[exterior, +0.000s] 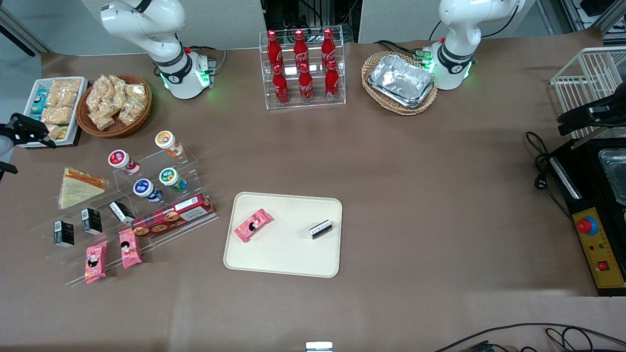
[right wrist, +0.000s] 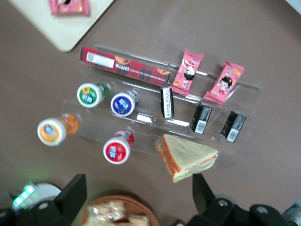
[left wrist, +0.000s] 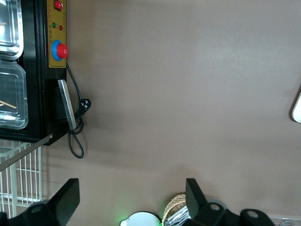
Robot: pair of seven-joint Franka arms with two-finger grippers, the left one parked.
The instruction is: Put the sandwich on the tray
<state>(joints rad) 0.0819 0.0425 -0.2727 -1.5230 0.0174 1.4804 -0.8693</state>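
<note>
One triangular sandwich [right wrist: 189, 156], tool [exterior: 29, 131] open above.

**Where the three cameras look**

The front view looks down from high on the whole brown surface [exterior: 415, 195], facing both arm bases. The right wrist view looks straight down, much nearer; it shares the sandwich [right wrist: 189, 157] [exterior: 78, 187] and a tray [right wrist: 66, 33] [exterior: 286, 244] corner. The left wrist view looks down near the black machine [left wrist: 28, 70] [exterior: 594, 215]. The claw [exterior: 27, 133] hangs at the front view's edge.
</note>
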